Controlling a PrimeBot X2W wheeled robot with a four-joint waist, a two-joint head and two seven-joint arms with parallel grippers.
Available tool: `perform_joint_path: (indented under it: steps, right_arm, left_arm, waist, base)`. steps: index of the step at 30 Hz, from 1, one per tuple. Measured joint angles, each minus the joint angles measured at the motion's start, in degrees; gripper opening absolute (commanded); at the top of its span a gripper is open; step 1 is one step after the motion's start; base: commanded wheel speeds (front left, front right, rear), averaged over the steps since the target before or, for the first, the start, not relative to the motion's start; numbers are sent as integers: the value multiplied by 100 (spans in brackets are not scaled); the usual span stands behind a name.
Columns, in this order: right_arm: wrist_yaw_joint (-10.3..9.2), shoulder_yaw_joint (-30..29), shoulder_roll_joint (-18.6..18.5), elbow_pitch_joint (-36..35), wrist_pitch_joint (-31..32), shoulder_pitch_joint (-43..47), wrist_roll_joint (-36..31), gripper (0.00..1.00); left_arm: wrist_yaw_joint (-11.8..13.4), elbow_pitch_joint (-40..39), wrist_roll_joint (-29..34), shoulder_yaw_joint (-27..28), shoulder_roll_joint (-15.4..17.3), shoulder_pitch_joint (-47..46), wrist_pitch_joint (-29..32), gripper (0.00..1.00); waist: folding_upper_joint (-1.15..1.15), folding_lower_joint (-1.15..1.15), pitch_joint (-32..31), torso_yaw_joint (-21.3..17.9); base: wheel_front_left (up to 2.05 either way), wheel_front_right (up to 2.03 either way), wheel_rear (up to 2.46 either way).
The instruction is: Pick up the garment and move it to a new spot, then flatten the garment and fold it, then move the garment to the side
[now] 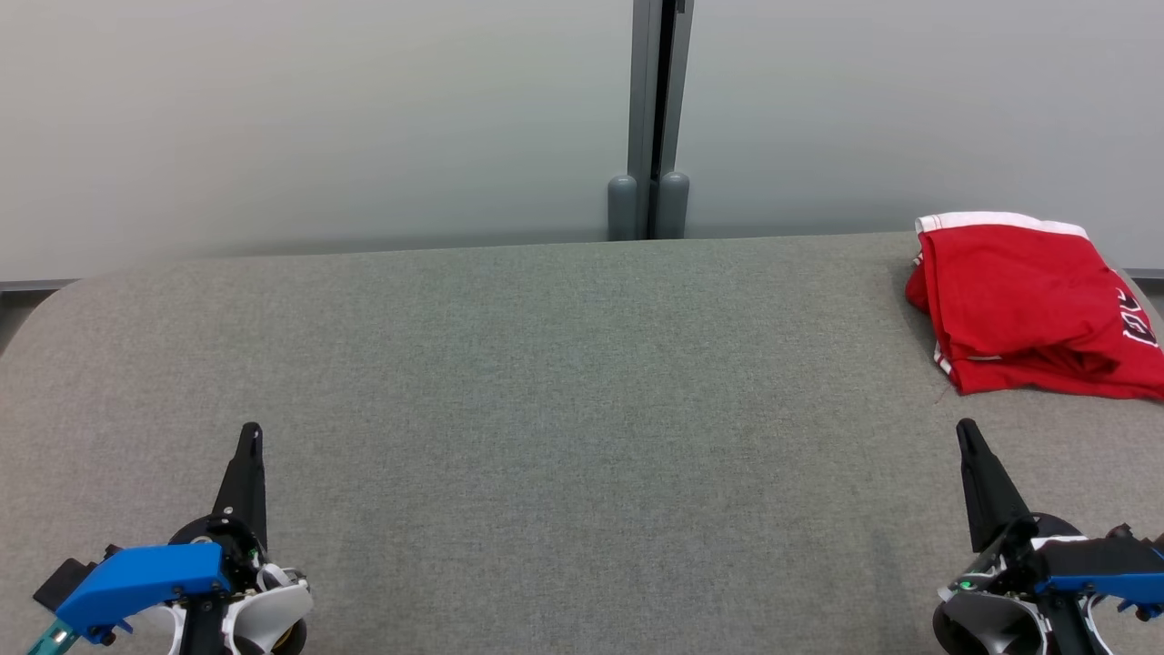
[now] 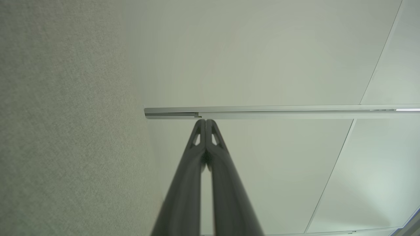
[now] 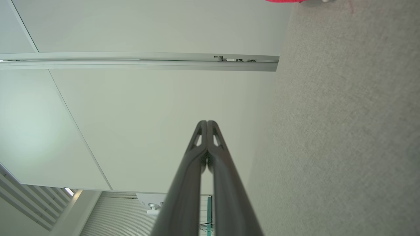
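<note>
A wide, grey, felt-like fabric table top (image 1: 582, 382) with rounded corners stretches across the head view. Behind it stands a pale grey wall (image 1: 300, 118) of smooth panels.

At the lower left is the left gripper (image 1: 252, 429). Its two long dark fingers are pressed together into a single point that aims away from the robot, with nothing between them. It does not touch the table top.

At the middle of the far edge, a slim vertical grey metal post (image 1: 650, 109) divides the wall panels.

At the lower right, the right gripper (image 1: 967, 429) matches the left one: fingers closed tip to tip, empty, pointing away from the robot.

Beyond it and slightly to the right lies the red cloth garment (image 1: 1028, 300). It is folded into a rough rectangle with a white band along its far edge (dark-and-white lettering shows at its right side, too cut off to read). It rests at the table top's far right corner, apart from both grippers and nearer the right one.

In the left wrist view, the left gripper (image 2: 205, 122) has its fingertips touching. The table top lies to the left of the fingers, and a silver metal rail (image 2: 279, 111) runs across the wall.

In the right wrist view, the right gripper (image 3: 207, 123) is likewise closed on nothing. A sliver of the garment (image 3: 283, 1) shows at the top edge.
</note>
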Motion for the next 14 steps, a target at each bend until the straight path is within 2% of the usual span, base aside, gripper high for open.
perform_joint_path:
  steps: [14]
  right_arm:
    - [0,0,0,0,0,0,0,0]
  left_arm:
    - [0,0,0,0,0,0,0,0]
  waist:
    - [0,0,0,0]
  base:
    - [0,0,0]
